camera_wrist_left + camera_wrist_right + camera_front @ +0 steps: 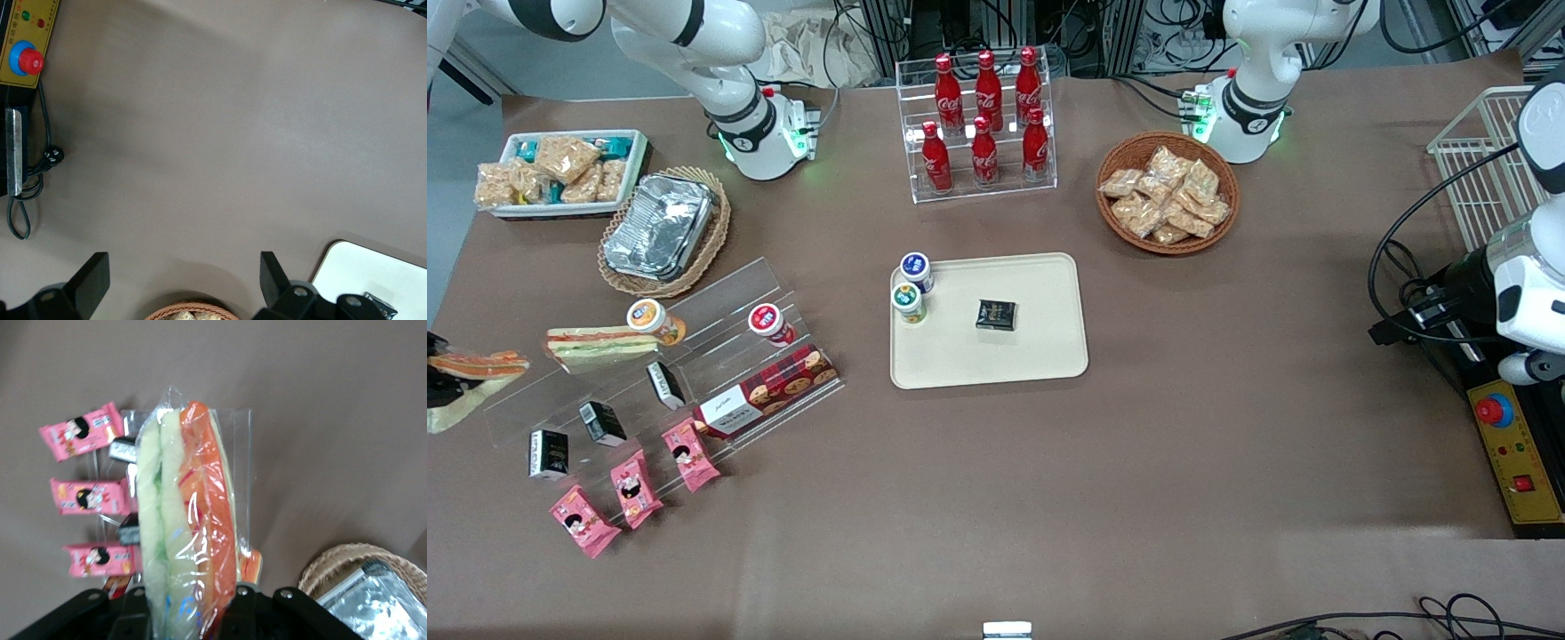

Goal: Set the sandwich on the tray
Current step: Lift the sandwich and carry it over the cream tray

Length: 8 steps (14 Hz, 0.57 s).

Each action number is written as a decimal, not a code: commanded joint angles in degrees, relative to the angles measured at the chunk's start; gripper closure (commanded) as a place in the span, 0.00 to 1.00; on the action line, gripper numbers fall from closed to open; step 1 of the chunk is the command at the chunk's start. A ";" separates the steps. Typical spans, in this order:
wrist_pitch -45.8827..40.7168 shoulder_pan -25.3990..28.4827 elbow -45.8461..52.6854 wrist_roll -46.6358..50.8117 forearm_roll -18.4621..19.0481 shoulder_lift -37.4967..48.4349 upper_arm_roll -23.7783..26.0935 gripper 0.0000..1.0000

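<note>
The sandwich, a clear-wrapped wedge with pale bread and an orange filling, sits between the fingers of my right gripper, which is shut on it. In the front view the sandwich and the gripper hang at the working arm's end of the table, beside the acrylic stepped rack. The cream tray lies flat in the middle of the table, well apart from the gripper. It carries two small lidded cups and a black packet.
A flatter sandwich with a red-and-green stripe lies on the rack with cups, black cartons and a biscuit box. Pink packets lie nearer the camera. A foil container in a wicker basket, a snack bin and cola bottles stand farther back.
</note>
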<state>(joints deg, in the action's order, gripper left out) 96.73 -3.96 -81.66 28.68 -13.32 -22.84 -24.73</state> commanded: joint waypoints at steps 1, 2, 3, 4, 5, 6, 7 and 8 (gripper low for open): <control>-5.48 2.10 4.14 0.06 1.10 1.21 0.30 1.00; -6.80 3.95 4.23 0.23 1.28 2.35 0.30 1.00; -9.08 6.31 4.32 0.41 1.19 3.67 0.30 1.00; -10.67 9.64 4.75 0.32 1.19 4.29 0.21 1.00; -11.55 12.20 4.76 0.32 1.10 5.08 0.29 1.00; -11.82 15.27 4.76 0.41 0.84 5.61 0.30 1.00; -11.83 18.43 4.76 0.50 0.84 5.70 0.30 1.00; -11.65 21.08 4.76 1.28 0.84 5.70 0.30 1.00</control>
<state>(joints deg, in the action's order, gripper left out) 86.04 12.69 -77.24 29.26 -13.31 -17.51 -24.01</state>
